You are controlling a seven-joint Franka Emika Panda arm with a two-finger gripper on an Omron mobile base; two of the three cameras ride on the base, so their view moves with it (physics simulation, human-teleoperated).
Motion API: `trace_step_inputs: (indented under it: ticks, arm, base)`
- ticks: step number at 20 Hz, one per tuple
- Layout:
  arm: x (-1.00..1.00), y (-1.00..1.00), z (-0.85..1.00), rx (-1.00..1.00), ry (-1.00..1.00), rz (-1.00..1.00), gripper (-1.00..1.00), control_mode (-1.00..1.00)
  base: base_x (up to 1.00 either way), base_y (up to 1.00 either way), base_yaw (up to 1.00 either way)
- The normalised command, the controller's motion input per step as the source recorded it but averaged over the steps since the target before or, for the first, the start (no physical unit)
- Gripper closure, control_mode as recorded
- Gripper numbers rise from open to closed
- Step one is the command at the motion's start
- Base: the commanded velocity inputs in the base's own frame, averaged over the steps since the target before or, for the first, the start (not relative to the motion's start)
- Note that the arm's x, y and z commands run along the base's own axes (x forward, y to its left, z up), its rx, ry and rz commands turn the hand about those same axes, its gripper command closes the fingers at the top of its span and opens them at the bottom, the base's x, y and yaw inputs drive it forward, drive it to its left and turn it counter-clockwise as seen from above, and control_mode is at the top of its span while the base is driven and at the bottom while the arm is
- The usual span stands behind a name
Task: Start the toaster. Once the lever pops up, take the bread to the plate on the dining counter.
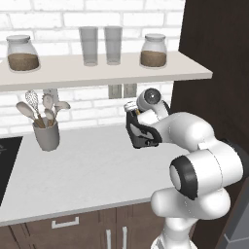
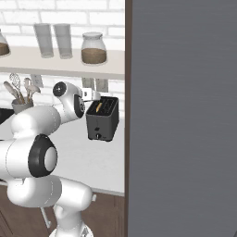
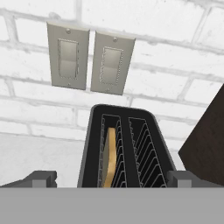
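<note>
We see the small black boxy toaster (image 2: 102,119) holding a thin golden-crusted bread slice (image 3: 110,156) in its left slot; our hand (image 3: 110,178) hovers above, fingers spread wide.

Two rear base views sharing the toaster (image 2: 102,119); hand view close above it, seemingly downward.

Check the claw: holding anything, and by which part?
Nothing held. The claw stands open above the toaster, with the bread sitting in one slot, ungripped.
</note>
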Motion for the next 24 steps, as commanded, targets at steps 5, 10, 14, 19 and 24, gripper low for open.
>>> trace_step_inputs:
  ticks: [5,10,14,19,24]
  arm:
    - [0.0,0.0,0.0,0.0,0.0,0.0,-1.0,-1.0]
    - [0.0,0.0,0.0,0.0,0.0,0.0,-1.0,-1.0]
    - [0.0,0.0,0.0,0.0,0.0,0.0,-1.0,-1.0]
    - [0.0,0.0,0.0,0.0,0.0,0.0,-1.0,-1.0]
    - [0.0,0.0,0.0,0.0,0.0,0.0,-1.0,-1.0]
  base:
    - [0.0,0.0,0.0]
    - [0.0,0.0,0.0]
    - [0.0,0.0,0.0]
    - [0.0,0.0,0.0]
    - [0.0,0.0,0.0]
